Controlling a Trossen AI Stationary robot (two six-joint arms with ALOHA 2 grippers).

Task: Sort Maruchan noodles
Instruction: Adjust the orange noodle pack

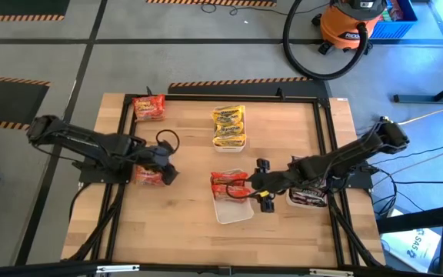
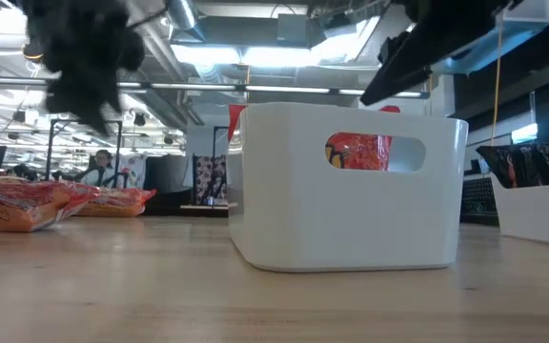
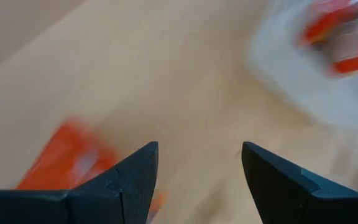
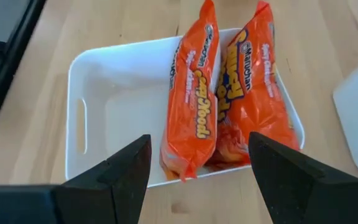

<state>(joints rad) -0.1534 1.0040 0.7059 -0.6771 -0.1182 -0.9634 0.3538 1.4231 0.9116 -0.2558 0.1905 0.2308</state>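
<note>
Two red noodle packets (image 4: 222, 99) stand on edge in a white tray (image 4: 104, 81) at the table's middle near side, also seen in the high view (image 1: 228, 183). My right gripper (image 4: 197, 149) hovers open just to their right (image 1: 254, 185), touching nothing. My left gripper (image 1: 168, 169) is open above the table, next to a red packet (image 1: 148, 176) lying flat on the wood; that packet shows blurred in the left wrist view (image 3: 73, 162). Another red packet (image 1: 148, 108) lies at the far left. Yellow packets (image 1: 228, 125) fill a tray at the far middle.
Dark maroon packets (image 1: 308, 198) sit in a white tray under my right arm, seen at the right of the low view (image 2: 541, 167). A black frame rail (image 1: 325, 146) borders the work area. Bare wood (image 1: 183, 223) lies along the near side.
</note>
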